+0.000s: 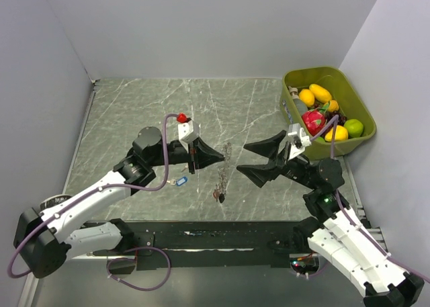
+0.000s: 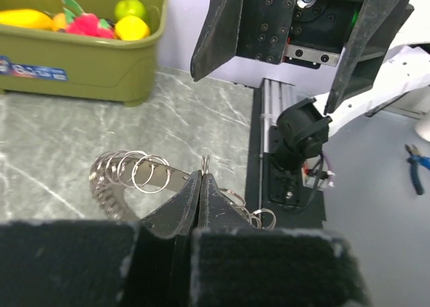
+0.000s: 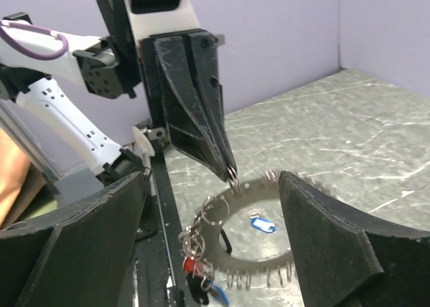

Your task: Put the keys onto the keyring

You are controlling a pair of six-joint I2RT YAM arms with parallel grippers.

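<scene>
The keyring (image 1: pixel 224 169) is a flat grey ring edged with many small wire loops. It hangs tilted above the table from my left gripper (image 1: pixel 220 158), which is shut on one small loop at its top. The same gripper (image 2: pixel 203 177) shows its jaws pressed together, with that loop poking out and the keyring (image 2: pixel 138 176) beyond. A bunch of keys (image 3: pixel 195 271) with red and blue heads dangles from the keyring's (image 3: pixel 213 246) low end. One blue-tagged key (image 1: pixel 179 181) lies loose on the table. My right gripper (image 1: pixel 243 160) stands wide open just right of the keyring, holding nothing.
An olive bin (image 1: pixel 363 129) of coloured fruit stands at the right back of the marble table, close behind my right arm. The black mounting rail (image 1: pixel 222 234) runs along the near edge. Pliers (image 2: pixel 418 166) lie off the table.
</scene>
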